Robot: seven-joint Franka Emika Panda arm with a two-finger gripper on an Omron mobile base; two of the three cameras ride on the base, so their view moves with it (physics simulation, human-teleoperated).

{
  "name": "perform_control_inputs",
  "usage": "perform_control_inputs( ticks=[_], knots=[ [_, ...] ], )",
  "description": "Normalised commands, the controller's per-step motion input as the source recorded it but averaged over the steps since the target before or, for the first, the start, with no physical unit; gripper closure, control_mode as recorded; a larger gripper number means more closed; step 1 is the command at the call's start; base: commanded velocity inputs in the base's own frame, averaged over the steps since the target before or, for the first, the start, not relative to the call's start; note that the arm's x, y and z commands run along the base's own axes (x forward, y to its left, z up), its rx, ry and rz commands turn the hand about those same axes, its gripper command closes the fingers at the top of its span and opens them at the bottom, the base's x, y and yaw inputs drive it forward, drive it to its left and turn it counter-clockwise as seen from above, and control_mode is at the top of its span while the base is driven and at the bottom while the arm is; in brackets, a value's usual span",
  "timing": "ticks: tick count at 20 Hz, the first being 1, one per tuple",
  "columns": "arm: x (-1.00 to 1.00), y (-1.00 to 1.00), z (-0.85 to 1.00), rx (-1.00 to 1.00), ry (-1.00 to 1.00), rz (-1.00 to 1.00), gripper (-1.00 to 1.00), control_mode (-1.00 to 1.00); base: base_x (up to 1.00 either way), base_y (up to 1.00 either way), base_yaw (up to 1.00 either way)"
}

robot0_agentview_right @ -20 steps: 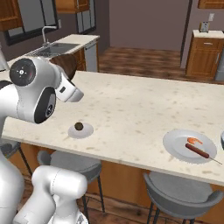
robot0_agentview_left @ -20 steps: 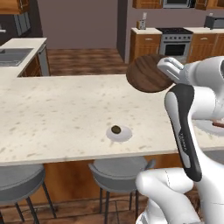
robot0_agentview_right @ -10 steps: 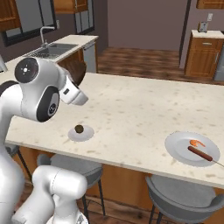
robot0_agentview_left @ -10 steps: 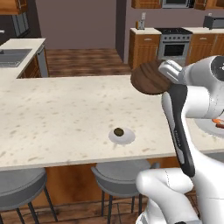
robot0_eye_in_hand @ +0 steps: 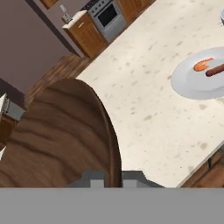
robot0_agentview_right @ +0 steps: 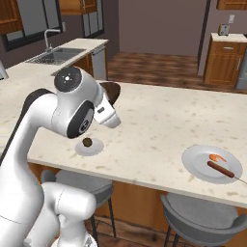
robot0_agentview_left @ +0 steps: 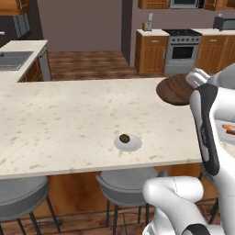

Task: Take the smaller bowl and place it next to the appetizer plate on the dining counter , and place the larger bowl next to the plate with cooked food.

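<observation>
My gripper (robot0_agentview_left: 192, 84) is shut on the rim of the smaller bowl (robot0_agentview_left: 176, 90), a dark brown wood-look bowl held tilted above the dining counter (robot0_agentview_left: 64, 114). The bowl (robot0_eye_in_hand: 57, 140) looms large in the hand view and peeks out behind the arm's wrist in the right base view. The appetizer plate (robot0_agentview_left: 127, 142) (robot0_agentview_right: 89, 146) with its dark ball sits near the counter's front edge, left of the bowl. The plate with cooked food (robot0_agentview_right: 212, 163) (robot0_eye_in_hand: 199, 76) lies further right. A pale sliver (robot0_eye_in_hand: 222, 15) at the corner may be the larger bowl.
Grey round stools (robot0_agentview_left: 128, 183) (robot0_agentview_right: 202, 217) stand under the counter's front edge. A sink (robot0_agentview_right: 58, 55) is set into the side counter at the left. A stove (robot0_agentview_left: 183, 48) and wooden cabinets line the far wall.
The arm has carried the brown bowl to the right and slightly lower over the counter, away from the appetizer plate. Both plates stay where they were.
</observation>
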Motion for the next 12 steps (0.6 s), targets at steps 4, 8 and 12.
perform_control_inputs(
  ticks=[4,8,12],
  knots=[
    [0.00,-0.52,-0.58,0.28,0.01,0.00,1.00,-1.00,0.00,0.00,0.00],
    [0.05,-0.23,-0.52,0.19,0.00,0.00,1.00,-1.00,0.00,0.00,0.00],
    [0.20,0.00,-0.52,0.00,0.04,0.00,1.00,-1.00,0.00,0.00,0.00]
  ],
)
